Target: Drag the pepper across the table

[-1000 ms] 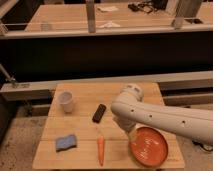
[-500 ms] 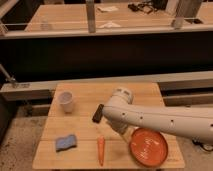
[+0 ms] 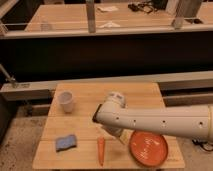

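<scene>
Light wooden table (image 3: pixel 145 92), seen from above and in front, its butcher-block planks running left to right. The pepper (image 3: pixel 100 150) is lying near the front edge, a little left of centre, its thick orange end pointing toward the back and its thin end toward the front. A white cup (image 3: pixel 66 101) is standing upright at the back left. A blue sponge (image 3: pixel 66 143) is lying flat at the front left, well apart from the pepper. A round orange plate (image 3: pixel 148 148) is sitting at the front right.

The white robot arm (image 3: pixel 160 122) is reaching in from the right across the middle of the tabletop. The gripper (image 3: pixel 114 134) is hanging beneath the arm's end, between the pepper and the plate, just right of the pepper's thick end. Whether it is spread or pressed together cannot be told. A black bar (image 3: pixel 94 119) is peeking out at the arm's left edge, mostly hidden.

Behind the table a grey metal rail (image 3: pixel 30 90) is running across the view, backed by a dark panel (image 3: pixel 100 55). Beyond it a long wooden bench (image 3: pixel 70 17) is carrying papers and dark clutter. A speckled floor (image 3: pixel 20 145) is showing at the left.
</scene>
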Available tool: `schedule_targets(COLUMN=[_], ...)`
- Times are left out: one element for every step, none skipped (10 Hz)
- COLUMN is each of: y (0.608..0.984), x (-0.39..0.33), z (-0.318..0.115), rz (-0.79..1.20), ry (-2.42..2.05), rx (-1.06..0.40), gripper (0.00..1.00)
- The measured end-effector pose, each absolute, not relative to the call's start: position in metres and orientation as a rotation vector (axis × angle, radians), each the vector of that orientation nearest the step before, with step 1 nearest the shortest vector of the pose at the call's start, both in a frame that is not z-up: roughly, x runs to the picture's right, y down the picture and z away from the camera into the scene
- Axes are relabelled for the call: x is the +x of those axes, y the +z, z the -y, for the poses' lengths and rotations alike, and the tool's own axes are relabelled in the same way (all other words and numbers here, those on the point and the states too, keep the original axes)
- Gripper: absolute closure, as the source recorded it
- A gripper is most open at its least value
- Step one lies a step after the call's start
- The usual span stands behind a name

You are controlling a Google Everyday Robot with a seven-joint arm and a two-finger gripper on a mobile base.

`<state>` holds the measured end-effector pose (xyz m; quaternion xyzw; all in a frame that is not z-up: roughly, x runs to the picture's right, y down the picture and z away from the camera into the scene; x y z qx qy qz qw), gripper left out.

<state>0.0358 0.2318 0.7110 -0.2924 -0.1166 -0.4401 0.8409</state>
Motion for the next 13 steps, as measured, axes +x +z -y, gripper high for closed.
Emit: schedule_targets(y=[0.711, 0.711, 0.713, 0.714, 0.719, 0.722, 0.724, 0.726, 0.727, 0.729, 0.73, 0.732, 0.733], x=[0.035, 0.035, 0.031, 0.025, 0.023, 0.022, 0.022, 0.02, 0.017, 0.013, 0.01, 0.009, 0.009], z=[-0.236, -0.239, -0.245, -0.247, -0.255, -0.262, -0.267, -0.271, -0.275, -0.278, -0.281, -0.285, -0.287], rz=[0.254, 0.261, 0.283, 0.296, 0.305, 0.311, 0.315, 0.321, 0.33, 0.336, 0.34, 0.344, 0.349], ry=[-0.951, -0.97, -1.021, -1.041, -1.079, -1.098, -1.111, -1.125, -1.146, -1.174, -1.201, -1.232, -1.239], rx=[-0.62, -0.622, -0.619, -0.613, -0.617, -0.623, -0.624, -0.625, -0.623, -0.62, -0.617, -0.615, -0.617], gripper=[0.2, 0.2, 0.2, 0.2, 0.2, 0.2, 0.2, 0.2, 0.2, 0.2, 0.2, 0.2, 0.2])
